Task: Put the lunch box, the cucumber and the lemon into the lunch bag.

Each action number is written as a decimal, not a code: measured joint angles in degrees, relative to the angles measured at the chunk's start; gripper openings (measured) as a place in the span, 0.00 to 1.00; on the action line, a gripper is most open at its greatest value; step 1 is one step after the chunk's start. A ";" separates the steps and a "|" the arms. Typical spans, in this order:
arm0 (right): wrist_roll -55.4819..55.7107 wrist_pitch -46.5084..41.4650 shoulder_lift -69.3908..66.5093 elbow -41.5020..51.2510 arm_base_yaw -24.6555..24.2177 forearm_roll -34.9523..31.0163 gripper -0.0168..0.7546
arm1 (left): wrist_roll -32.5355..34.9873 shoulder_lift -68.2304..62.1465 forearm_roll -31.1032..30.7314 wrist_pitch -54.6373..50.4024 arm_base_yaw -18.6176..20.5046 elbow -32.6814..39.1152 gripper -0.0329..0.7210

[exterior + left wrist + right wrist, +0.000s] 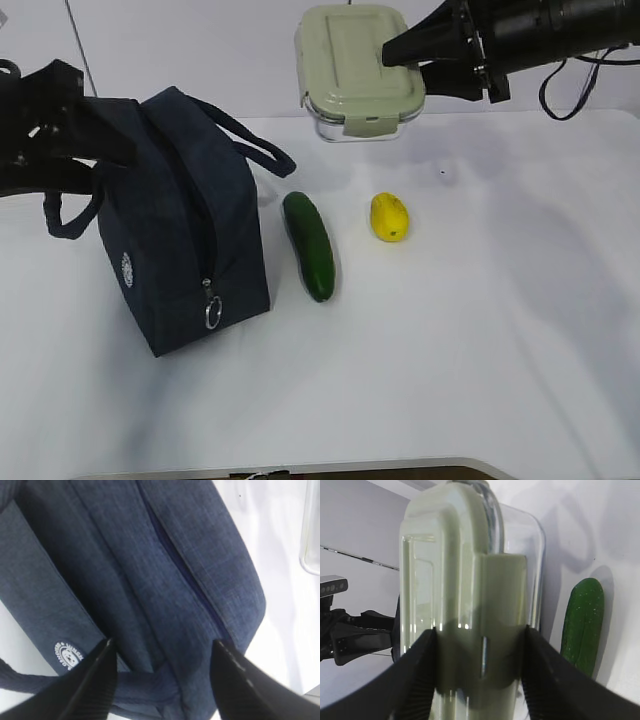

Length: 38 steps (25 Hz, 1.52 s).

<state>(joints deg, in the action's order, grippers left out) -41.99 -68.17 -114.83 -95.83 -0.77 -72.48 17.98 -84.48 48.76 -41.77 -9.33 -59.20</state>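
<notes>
Two grippers busy | right gripper (479, 672) clamped on box (358, 68), high over table (480, 350) | left gripper (162, 672) spread around bag (185, 215), zip open | cucumber (309, 243), lemon (389, 217) beside bag | tip: open bag wide first, keep box level

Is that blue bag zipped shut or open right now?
Open, as far as the pictures show. The lunch bag has its zipper line open along the top and front, with the ring pull hanging low at the front end. No foil lining shows.

One lunch bag (180, 230), one lunch box (352, 70), one cucumber (309, 245), one lemon (389, 217)
</notes>
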 joint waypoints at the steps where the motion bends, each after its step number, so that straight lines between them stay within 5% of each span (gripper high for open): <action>1: 0.00 0.00 0.00 0.00 0.15 0.00 0.51 | 0.00 -0.38 0.14 0.00 0.00 0.00 0.60; 10: 0.57 -0.15 0.00 -5.25 3.66 0.00 0.51 | 0.00 -3.05 1.29 0.08 0.00 0.00 0.56; 19: 1.47 -0.62 0.00 -9.58 9.49 0.00 0.51 | 1.44 -3.05 1.77 0.36 0.00 0.00 0.07; 31: 1.47 4.70 -1.67 -9.58 17.88 2.19 0.51 | 2.48 -3.18 3.09 0.64 0.00 0.00 0.06; 38: 1.60 8.98 -4.50 -9.58 18.71 4.04 0.51 | 2.76 -3.18 3.30 0.68 0.00 0.00 0.06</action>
<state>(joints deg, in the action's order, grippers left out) -40.39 -59.19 -119.33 -105.41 17.95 -68.45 20.74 -87.65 52.07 -41.09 -9.33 -59.20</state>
